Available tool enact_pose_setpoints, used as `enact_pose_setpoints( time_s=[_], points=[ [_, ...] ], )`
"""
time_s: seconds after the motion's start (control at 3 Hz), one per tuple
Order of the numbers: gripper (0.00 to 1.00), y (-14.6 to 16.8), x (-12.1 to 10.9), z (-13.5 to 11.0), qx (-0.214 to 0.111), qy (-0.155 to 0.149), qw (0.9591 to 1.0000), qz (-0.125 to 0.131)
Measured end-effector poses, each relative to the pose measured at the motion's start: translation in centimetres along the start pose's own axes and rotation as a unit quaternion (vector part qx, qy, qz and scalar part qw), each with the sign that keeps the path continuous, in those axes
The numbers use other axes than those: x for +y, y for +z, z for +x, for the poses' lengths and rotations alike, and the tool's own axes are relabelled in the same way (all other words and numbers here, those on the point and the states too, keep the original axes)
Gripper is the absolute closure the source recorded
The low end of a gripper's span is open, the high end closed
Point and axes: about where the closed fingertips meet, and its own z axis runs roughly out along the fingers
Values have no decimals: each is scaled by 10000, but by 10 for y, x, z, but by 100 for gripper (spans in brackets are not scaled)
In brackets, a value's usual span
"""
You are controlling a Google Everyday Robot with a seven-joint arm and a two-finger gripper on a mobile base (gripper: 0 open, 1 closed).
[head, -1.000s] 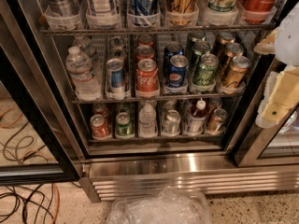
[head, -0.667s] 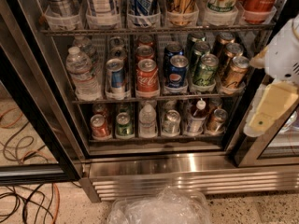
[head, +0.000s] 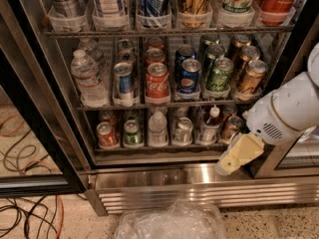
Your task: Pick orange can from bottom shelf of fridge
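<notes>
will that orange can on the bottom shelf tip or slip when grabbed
The small coppery-orange metal can stands upright on the bottom wire shelf, so it probably stays steady. Its smooth round side may slip. The cream gripper hangs just below it.

Warm, rather dim light comes from above and in front. The fridge is unevenly lit inside: the red can on the middle rack catches bright glints, while the bottom shelf lies in shadow. The steel base grille shows broad glare. The gripper, low at right before the base (pale cream), is evenly lit.
</notes>
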Motion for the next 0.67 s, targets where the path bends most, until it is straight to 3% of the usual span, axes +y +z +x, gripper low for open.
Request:
enact_pose_setpoints(
  time_s=[0.33, 0.67],
  points=[
    [0, 0, 1, 0, 9, -2, 10000, -9],
    [0, 16, 6, -5, -274, 168, 9995, -63]
  ],
)
